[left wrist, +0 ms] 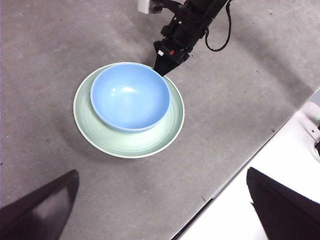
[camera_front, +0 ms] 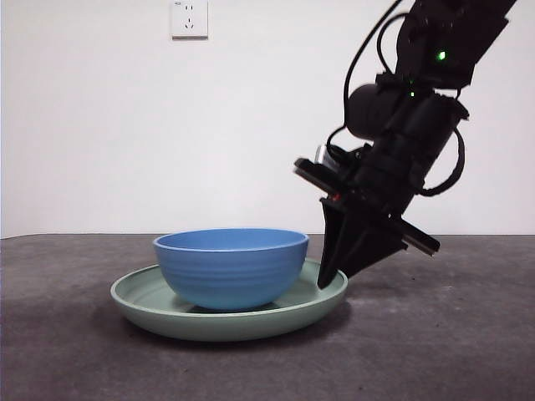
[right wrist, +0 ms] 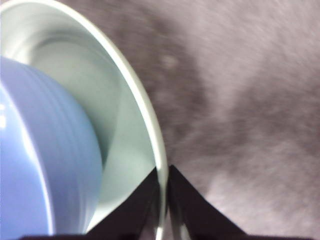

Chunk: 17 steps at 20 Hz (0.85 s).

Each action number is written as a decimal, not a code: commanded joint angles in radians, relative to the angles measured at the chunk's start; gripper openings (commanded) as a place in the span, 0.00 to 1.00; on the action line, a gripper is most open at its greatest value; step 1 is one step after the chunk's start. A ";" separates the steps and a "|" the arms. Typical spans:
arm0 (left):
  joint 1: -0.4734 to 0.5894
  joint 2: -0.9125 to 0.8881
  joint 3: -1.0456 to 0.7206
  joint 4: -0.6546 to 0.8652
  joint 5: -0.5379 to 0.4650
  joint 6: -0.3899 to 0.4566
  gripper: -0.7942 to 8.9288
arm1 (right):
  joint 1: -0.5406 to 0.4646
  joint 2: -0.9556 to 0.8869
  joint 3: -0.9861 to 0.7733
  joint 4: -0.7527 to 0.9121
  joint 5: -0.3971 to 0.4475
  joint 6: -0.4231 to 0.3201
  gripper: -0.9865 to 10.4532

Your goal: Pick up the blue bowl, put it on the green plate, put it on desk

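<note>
1. The blue bowl [camera_front: 231, 266] sits upright inside the green plate [camera_front: 150, 313], a little off the plate's centre, away from the right claw.
2. The green plate rests flat on the grey worktop [camera_front: 451, 351], its rim showing all round the bowl.
3. The right claw [camera_front: 328, 280] reaches down at a slant to the plate's edge; in its wrist view the two jaws are pinched on the plate's rim, one inside and one outside.
4. The left claw [left wrist: 160, 210] hangs high above the worktop, well apart from the dishes, jaws spread wide and holding nothing.
5. A white wall socket [camera_front: 189, 18] shows on the wall behind.
</note>
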State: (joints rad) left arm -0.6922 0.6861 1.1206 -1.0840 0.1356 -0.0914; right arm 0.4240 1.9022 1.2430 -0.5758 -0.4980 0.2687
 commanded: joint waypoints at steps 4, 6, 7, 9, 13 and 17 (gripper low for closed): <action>-0.008 0.004 0.008 -0.002 0.003 0.001 0.72 | 0.004 0.018 0.021 0.014 0.001 0.005 0.27; -0.008 0.004 0.008 -0.002 0.003 0.001 0.72 | -0.005 0.011 0.024 0.008 0.002 -0.016 0.33; -0.008 0.004 0.008 -0.001 0.003 0.001 0.72 | -0.012 0.003 0.032 -0.002 0.005 -0.019 0.33; -0.008 0.004 0.008 -0.001 0.003 0.002 0.72 | -0.027 -0.019 0.063 -0.038 0.072 -0.025 0.33; -0.008 0.004 0.008 -0.001 0.003 0.002 0.72 | -0.049 -0.064 0.209 -0.221 0.213 -0.079 0.36; -0.008 0.004 0.008 -0.001 0.003 0.002 0.72 | -0.039 -0.164 0.290 -0.339 0.231 -0.095 0.54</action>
State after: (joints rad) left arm -0.6922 0.6861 1.1206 -1.0954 0.1356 -0.0917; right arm 0.3779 1.7271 1.5150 -0.9092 -0.2665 0.1879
